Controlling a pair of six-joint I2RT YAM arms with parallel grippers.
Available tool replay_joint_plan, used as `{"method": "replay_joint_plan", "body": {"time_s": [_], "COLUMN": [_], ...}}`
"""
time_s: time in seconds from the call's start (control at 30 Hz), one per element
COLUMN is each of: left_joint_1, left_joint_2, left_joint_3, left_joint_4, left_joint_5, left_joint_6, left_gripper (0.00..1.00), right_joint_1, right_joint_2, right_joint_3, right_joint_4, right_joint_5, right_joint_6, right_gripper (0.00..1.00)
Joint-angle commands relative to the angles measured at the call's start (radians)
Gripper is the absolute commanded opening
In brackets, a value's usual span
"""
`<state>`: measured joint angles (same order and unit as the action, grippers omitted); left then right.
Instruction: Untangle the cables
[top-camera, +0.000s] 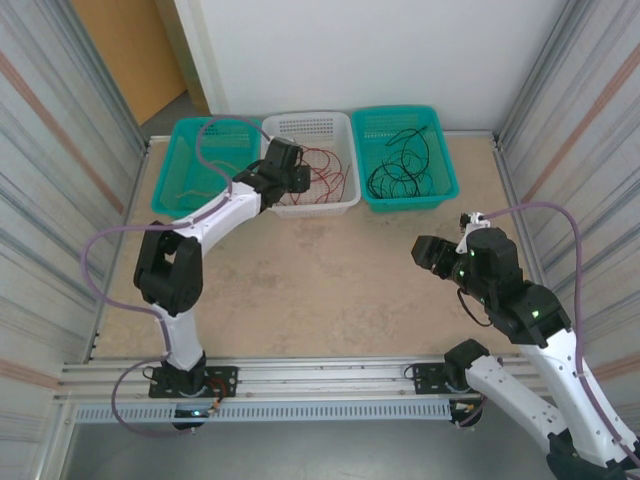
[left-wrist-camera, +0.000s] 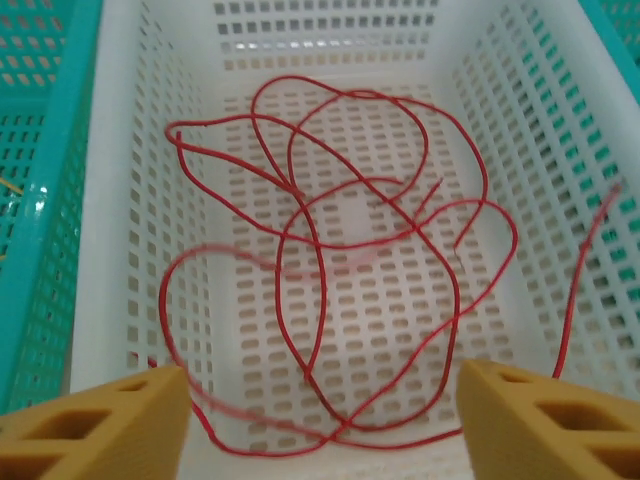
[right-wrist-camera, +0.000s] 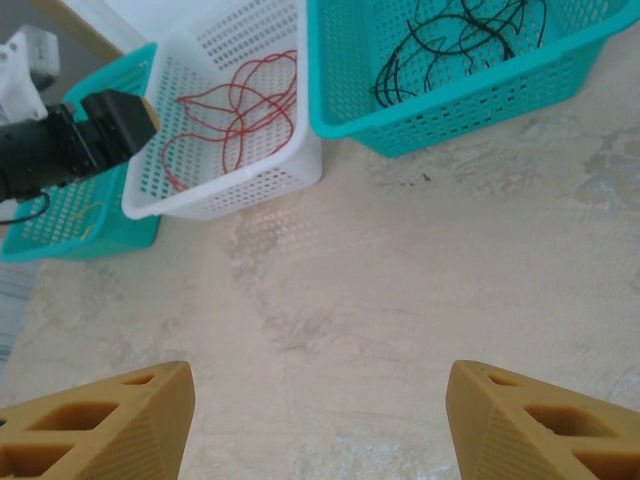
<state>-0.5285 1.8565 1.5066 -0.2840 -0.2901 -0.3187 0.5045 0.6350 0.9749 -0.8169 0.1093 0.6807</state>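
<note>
Closest to my left wrist camera are the two orange fingers (left-wrist-camera: 100, 425) of the left tool (left-wrist-camera: 320, 420), spread wide with nothing gripped between them. The tool hangs over the white basket (left-wrist-camera: 150, 200), looking down into it at a slant. The red cable (left-wrist-camera: 318, 262) lies on the basket floor in loose overlapping loops, and one end trails up the wall on the right side of that view. From the overhead camera I see the left tool (top-camera: 285, 160) reached out over the near-left part of the white basket (top-camera: 310, 118), which sits in the middle of a row of three at the far edge of the tabletop (top-camera: 330, 280). The teal basket on the right (top-camera: 400, 110) holds the black cable (top-camera: 400, 165), bunched in curls. In the teal basket on the left (top-camera: 185, 170) I can just make out a thin tan strand (right-wrist-camera: 88, 212) from the right wrist camera, too faint to trace. The right tool (top-camera: 430, 252) hovers over bare tabletop, well apart from the baskets. Its fingers (right-wrist-camera: 110, 420) also stand wide apart with nothing between them, so the right tool (right-wrist-camera: 320, 420) is holding nothing.
</note>
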Motion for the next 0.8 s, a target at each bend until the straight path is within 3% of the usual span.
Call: {"method": "replay_joint_plan", "body": {"time_s": [0.0,0.1,0.2,0.23,0.33,0.47,0.57,0.67,0.77], "left_joint_1": [-0.037,-0.042,-0.05,-0.048,-0.021,0.128,0.22,0.264,0.307], "left_joint_2": [-0.153,-0.284,-0.445,-0.486,-0.577,-0.671,-0.698,-0.665,-0.603], "left_joint_3": [-0.021,-0.06,-0.171,-0.209,-0.346,-0.589,-0.786,-0.925,-1.023], "left_joint_4": [-0.002,-0.047,-0.015,-0.001,0.055,0.169,0.347,0.544,0.734], "left_joint_5": [-0.06,-0.072,-0.092,-0.104,-0.293,-0.263,-0.269,-0.301,-0.271], "left_joint_6": [0.1,0.11,0.153,0.179,0.237,0.271,0.3,0.369,0.346], "left_gripper": [0.96,0.99,0.99,0.99,0.99,0.99,0.99,0.99,0.99], "right_joint_1": [0.006,0.006,0.006,0.005,0.003,-0.006,-0.036,-0.114,-0.244], "right_joint_2": [-0.003,-0.02,-0.046,-0.054,-0.094,-0.1,-0.025,0.114,0.223], "right_joint_3": [0.001,0.005,-0.004,-0.013,-0.075,-0.215,-0.306,-0.354,-0.424], "right_joint_4": [-0.02,-0.014,-0.015,0.008,0.14,0.291,0.427,0.513,0.628], "right_joint_5": [0.025,0.074,0.238,0.252,0.23,0.415,0.399,0.54,0.617], "right_joint_6": [0.015,0.011,-0.001,-0.036,-0.149,-0.229,-0.381,-0.354,-0.264], "right_gripper": [0.69,0.75,0.97,0.99,0.99,0.99,0.99,0.99,0.99]}}
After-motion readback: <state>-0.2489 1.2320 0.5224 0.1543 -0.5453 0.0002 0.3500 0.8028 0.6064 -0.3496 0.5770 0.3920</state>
